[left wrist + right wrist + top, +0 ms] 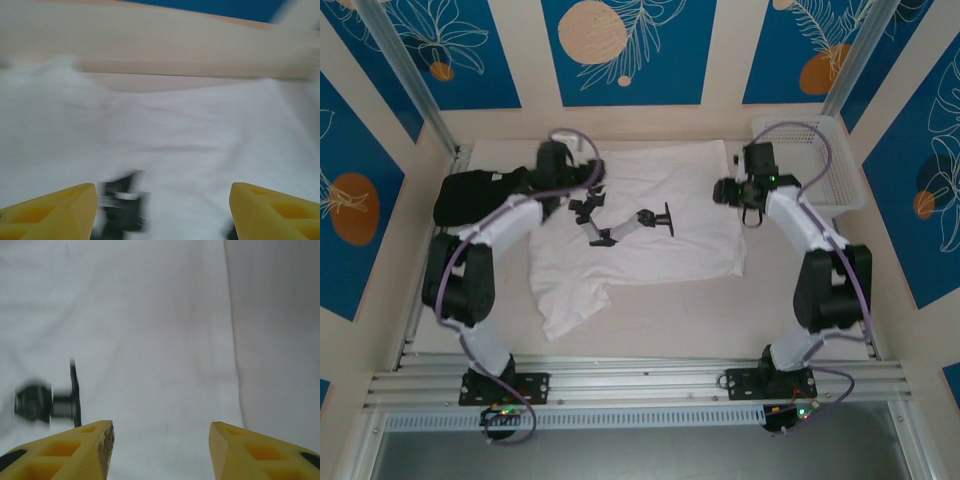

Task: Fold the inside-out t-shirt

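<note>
The left gripper [588, 192] is over the shirt [660, 255] at its far left part, the right gripper [725, 190] over its far right edge. Between them a black and grey robot arm is printed on the cloth. Left of the left gripper lies a black garment [470, 195]; right of the right one, a white basket [835, 165]

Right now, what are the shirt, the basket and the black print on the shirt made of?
Shirt: thin matte cloth, likely cotton; it wrinkles. Basket: white plastic, probably; slotted walls. Print: flat, black and grey; material unclear.
</note>
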